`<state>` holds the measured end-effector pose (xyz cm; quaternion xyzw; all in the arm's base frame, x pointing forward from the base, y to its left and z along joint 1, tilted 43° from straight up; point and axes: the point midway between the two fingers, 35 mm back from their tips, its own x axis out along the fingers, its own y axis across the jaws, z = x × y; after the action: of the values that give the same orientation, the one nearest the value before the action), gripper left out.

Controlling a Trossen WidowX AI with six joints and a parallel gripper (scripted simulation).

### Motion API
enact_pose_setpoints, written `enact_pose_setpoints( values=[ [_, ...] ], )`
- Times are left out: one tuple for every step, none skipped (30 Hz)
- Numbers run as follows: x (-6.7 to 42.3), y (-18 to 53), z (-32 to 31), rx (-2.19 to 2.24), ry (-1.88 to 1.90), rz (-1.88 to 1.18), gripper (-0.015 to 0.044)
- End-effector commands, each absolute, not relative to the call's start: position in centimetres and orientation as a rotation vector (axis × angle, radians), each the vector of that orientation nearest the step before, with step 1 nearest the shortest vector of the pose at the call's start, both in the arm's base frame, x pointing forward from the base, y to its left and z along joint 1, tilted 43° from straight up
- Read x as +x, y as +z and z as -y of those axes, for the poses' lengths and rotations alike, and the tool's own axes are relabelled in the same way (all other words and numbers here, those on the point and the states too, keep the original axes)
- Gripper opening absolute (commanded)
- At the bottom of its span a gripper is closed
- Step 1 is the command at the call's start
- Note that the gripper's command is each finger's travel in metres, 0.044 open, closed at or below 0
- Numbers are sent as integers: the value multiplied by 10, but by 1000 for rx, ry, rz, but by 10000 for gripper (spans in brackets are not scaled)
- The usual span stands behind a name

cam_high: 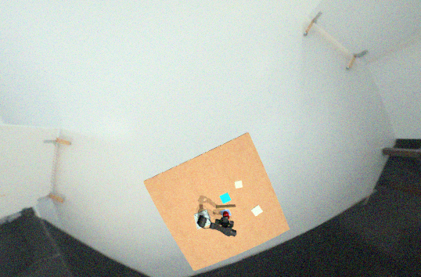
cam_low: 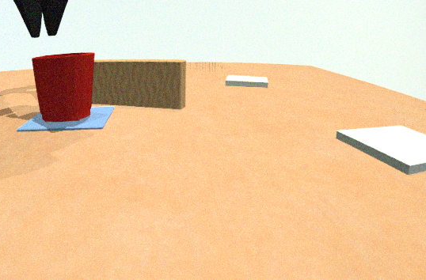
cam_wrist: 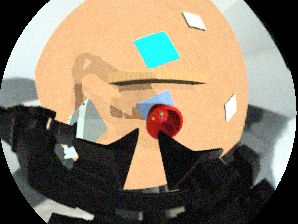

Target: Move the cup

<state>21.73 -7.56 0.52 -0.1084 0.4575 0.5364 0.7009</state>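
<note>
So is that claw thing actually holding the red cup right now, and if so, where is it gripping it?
No, nothing is held. The gripper hangs above the red cup, fingers partly closed on nothing, and the cup stands on its blue pad.

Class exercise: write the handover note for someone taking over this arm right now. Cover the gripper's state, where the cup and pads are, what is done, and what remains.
Gripper: above the red cup, fingers partly closed, holding nothing, not touching it.
Cup: upright on the light blue pad, in front of the low brown wall.
Cyan pad: lies beyond the wall, bare.
Done: arm positioned over the cup.
Left: grasp, lift, carry over the wall to the cyan pad, set down level, release. Marbles inside barely visible.
</note>
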Motion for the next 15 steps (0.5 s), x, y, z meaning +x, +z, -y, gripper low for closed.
enact_pose_setpoints(
  values=[
    [218,7,77,-236,1211,-992,148],
    [218,7,77,-236,1211,-992,148],
    [218,6,77,-236,1211,-992,148],
    [218,6,76,-236,1211,-992,148],
    [218,5,76,-236,1211,-992,148],
    [219,4,75,-236,1211,-992,148],
    [219,3,74,-236,1211,-993,148],
    [219,1,73,-236,1211,-993,148],
    [219,0,72,-236,1211,-993,148],
    [219,-1,70,-236,1211,-993,148],
    [219,-2,69,-236,1211,-993,148],
    [220,-4,68,-237,1210,-993,148],
    [220,-5,67,-237,1210,-993,148],
    [220,-6,66,-237,1210,-993,148],
    [220,-8,65,-237,1210,-993,148]
  ],
)
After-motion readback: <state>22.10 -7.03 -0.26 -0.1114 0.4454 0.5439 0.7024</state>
